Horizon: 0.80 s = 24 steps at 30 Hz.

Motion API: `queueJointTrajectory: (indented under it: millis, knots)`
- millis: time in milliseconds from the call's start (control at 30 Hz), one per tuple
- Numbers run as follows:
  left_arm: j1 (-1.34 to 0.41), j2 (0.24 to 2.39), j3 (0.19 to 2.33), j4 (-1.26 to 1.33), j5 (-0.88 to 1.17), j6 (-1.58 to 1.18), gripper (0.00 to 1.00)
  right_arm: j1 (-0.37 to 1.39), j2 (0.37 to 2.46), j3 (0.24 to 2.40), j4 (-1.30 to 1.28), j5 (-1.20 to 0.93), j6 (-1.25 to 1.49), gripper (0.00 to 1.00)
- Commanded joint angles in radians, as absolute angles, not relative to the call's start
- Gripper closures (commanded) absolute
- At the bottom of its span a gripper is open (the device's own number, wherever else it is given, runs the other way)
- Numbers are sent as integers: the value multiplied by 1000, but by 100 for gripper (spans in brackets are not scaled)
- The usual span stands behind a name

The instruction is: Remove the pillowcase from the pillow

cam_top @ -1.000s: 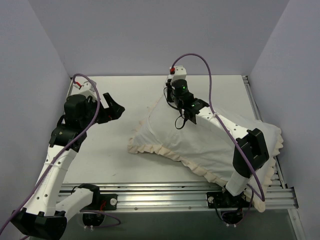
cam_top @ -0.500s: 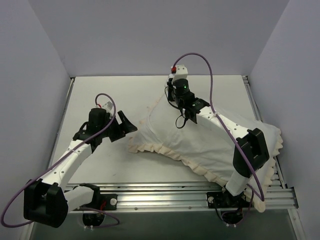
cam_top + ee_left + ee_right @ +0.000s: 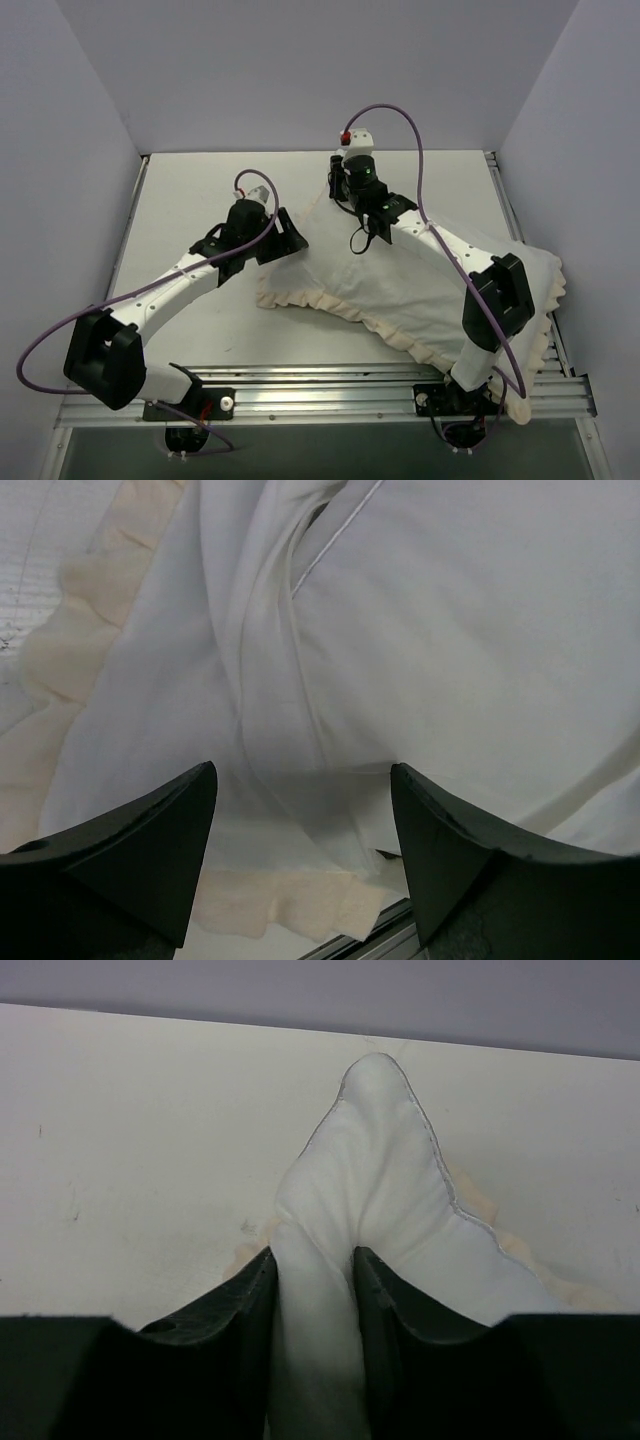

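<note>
The pillowcase (image 3: 430, 295) lies white face up across the right half of the table, with its cream ruffle (image 3: 330, 305) along the near edge. The pillow's white corner (image 3: 375, 1140), with a piped seam, sticks out at the far end. My right gripper (image 3: 342, 195) is opening at that corner (image 3: 313, 1270). My left gripper (image 3: 295, 240) is open at the pillowcase's left end. In the left wrist view its jaws (image 3: 303, 810) stand wide apart over folded white fabric (image 3: 260, 680) and the ruffle (image 3: 90, 590). The grey face is hidden.
Metal rails (image 3: 330, 385) run along the table's near edge and another rail (image 3: 508, 200) along the right side. Lilac walls enclose the table on three sides. The pillowcase's right end overhangs the near right rail (image 3: 535, 370).
My left arm has swung right and down across the table, bringing its open gripper from the far left to the pillowcase's left end. The right gripper has started to open at the corner.
</note>
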<state>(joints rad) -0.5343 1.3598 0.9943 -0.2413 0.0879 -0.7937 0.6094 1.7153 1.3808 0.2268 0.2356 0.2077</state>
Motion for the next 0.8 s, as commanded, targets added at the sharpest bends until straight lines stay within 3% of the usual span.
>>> queueJointTrajectory:
  millis: [0,333,567,767]
  knots:
    - [-578,1397,1029,-219,17,-813,22,609,1674,1434,180,222,201,68]
    - [-653,1345,994,-281,-37,-807,26,678,1582,1419,9,104,219,19]
    - [-663,1341,951,-281,-52,-816,26,709,1591,1362,-40,138,221,5]
    - [-675,1367,930,-259,-66,-819,28,719,1644,1327,-77,158,190,2]
